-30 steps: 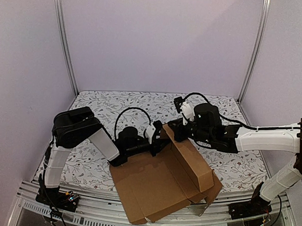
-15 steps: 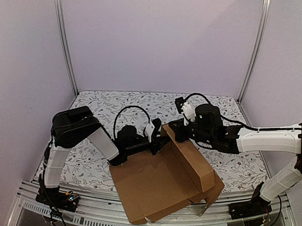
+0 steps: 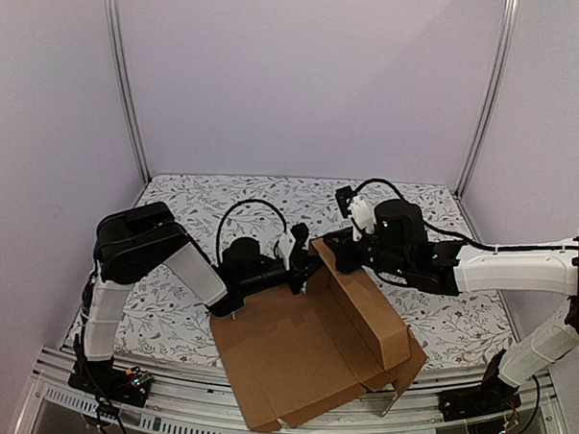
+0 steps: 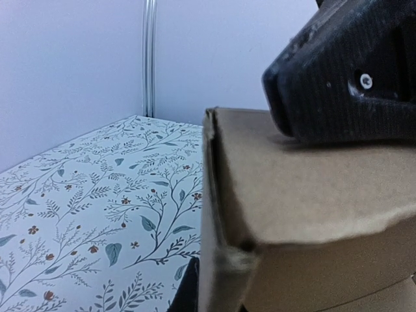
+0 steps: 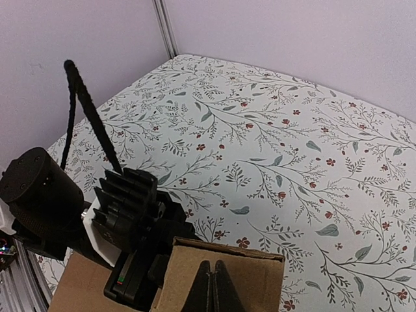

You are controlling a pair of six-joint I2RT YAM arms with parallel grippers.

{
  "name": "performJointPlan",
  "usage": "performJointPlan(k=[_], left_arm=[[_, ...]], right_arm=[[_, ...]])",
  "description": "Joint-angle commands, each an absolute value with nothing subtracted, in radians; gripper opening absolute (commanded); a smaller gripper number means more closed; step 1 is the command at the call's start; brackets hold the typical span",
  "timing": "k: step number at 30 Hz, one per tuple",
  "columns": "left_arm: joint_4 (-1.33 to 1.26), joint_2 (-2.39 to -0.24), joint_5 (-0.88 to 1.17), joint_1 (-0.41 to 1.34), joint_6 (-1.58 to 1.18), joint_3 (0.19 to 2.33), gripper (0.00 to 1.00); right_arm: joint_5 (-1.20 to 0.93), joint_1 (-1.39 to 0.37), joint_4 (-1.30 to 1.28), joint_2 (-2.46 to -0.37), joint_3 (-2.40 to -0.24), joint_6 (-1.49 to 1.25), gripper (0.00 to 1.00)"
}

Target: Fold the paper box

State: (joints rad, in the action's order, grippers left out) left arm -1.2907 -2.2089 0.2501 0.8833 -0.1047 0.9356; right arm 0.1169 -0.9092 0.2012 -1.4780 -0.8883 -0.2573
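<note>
1. The paper box is plain brown, unprinted corrugated cardboard, partly folded.
2. Its base panel lies flat at the surface's near edge.
3. Its right wall stands raised, tilted.

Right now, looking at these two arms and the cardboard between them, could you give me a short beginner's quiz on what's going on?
1. True or false: the plain brown corrugated cardboard box lies completely flat.
2. The left gripper is: A) open in mid-air; B) shut on an end of the box's raised wall; C) out of sight.
3. Fill in: the white cloth under the box has a ___ pattern.
Key: 1 false, one wall stands up; 2 B; 3 floral.
</note>
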Motion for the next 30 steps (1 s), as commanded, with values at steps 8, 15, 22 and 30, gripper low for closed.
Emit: performJointPlan(k=[8,15,22,30], left_arm=[[-1.235,-2.095,0.089,0.897,-0.036,0.854,0.0],[-1.31,-2.01,-0.089,0.9,-0.051,0.737,0.0],[-1.106,-1.923,-0.192,0.889,-0.13,0.765,0.0],[-0.683,-1.794,-0.268,0.873,-0.247,0.879,0.0]], right_arm=[[0.116,-0.909,0.026,-1.39,-0.896,-0.249,0.09],[0.165,-0.91,-0.158,-1.211,-0.914,-0.193,0.18],[0.24,-0.91,-0.305,-1.035,-0.922,-0.171,0.23],[0.274,-0.91,-0.412,-0.94,-0.944,-0.175,0.22]])
